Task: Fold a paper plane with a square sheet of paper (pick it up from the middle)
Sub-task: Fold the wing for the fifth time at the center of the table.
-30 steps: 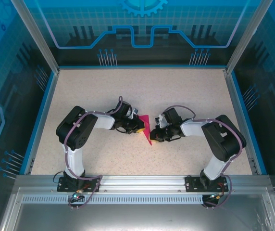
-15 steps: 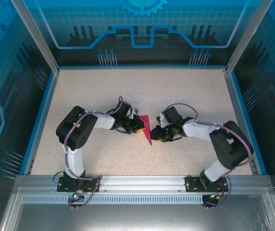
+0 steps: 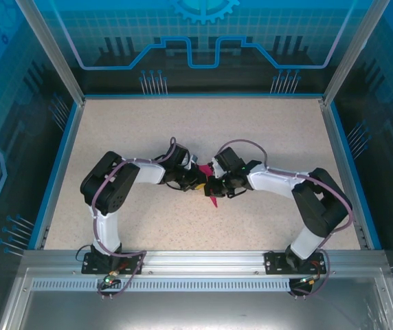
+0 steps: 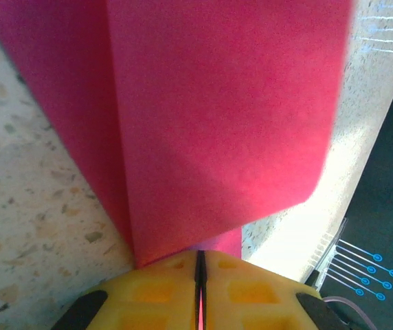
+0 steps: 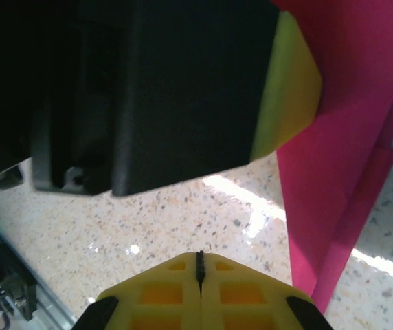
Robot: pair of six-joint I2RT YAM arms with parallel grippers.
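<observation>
Right fingers (image 5: 200,260) have swung left since a second ago, now clenched empty close beside left fingers (image 4: 198,260), which grasp the folded pink paper plane (image 4: 217,124) low over the bench (image 3: 251,130).

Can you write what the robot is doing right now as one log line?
left tool: shut on pink paper | right tool: shut, empty, close beside left tool | paper: folded

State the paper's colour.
The paper is magenta-pink; left wrist view shows it best.
</observation>
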